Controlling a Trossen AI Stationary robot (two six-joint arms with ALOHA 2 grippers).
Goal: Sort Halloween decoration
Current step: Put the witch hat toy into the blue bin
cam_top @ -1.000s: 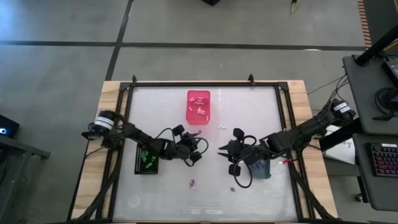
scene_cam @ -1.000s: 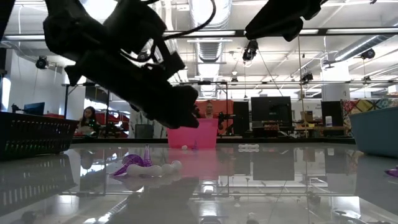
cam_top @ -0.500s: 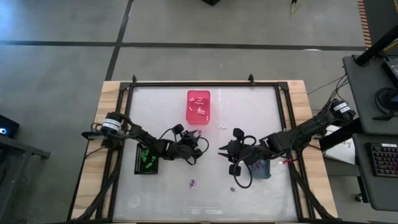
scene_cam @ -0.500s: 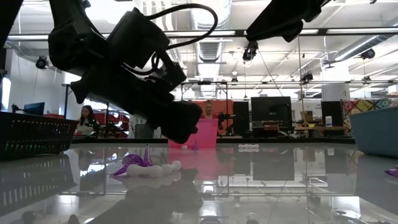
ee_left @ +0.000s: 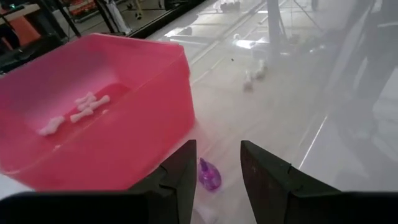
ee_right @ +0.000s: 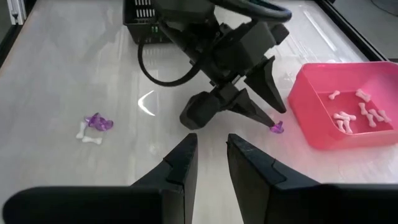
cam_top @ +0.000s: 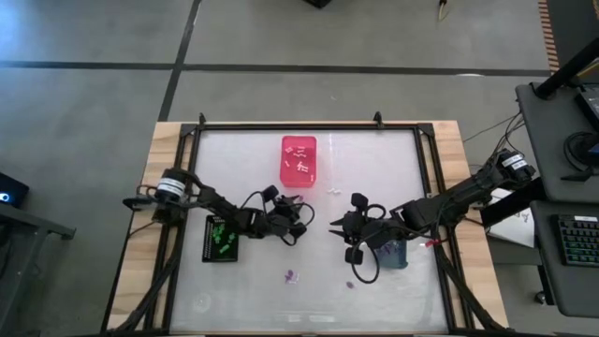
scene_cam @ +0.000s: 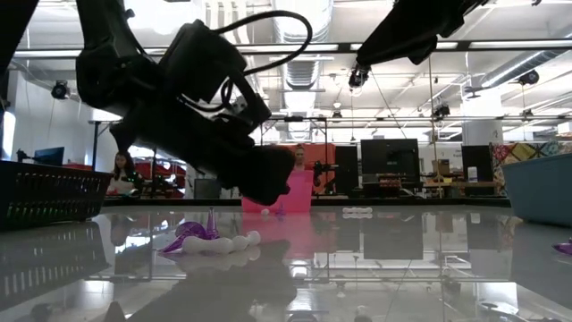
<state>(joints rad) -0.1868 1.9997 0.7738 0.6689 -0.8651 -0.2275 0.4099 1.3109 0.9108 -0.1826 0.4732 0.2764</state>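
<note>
The left gripper has crept slightly farther from the table's near edge since a second ago, and now hangs just near of the pink bin, its fingers narrowly parted around a purple piece on the table. The right gripper stays put at centre-right, fingers slightly apart and empty. White pieces lie in the pink bin, green ones in the black bin at left.

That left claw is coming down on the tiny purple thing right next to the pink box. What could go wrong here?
The purple piece is tiny and sits between the open left claw fingers on a glossy table, so it could slip or flick away as they shut. The pink bin stands very close, so a finger might nudge it and shake the white bones inside.
</note>
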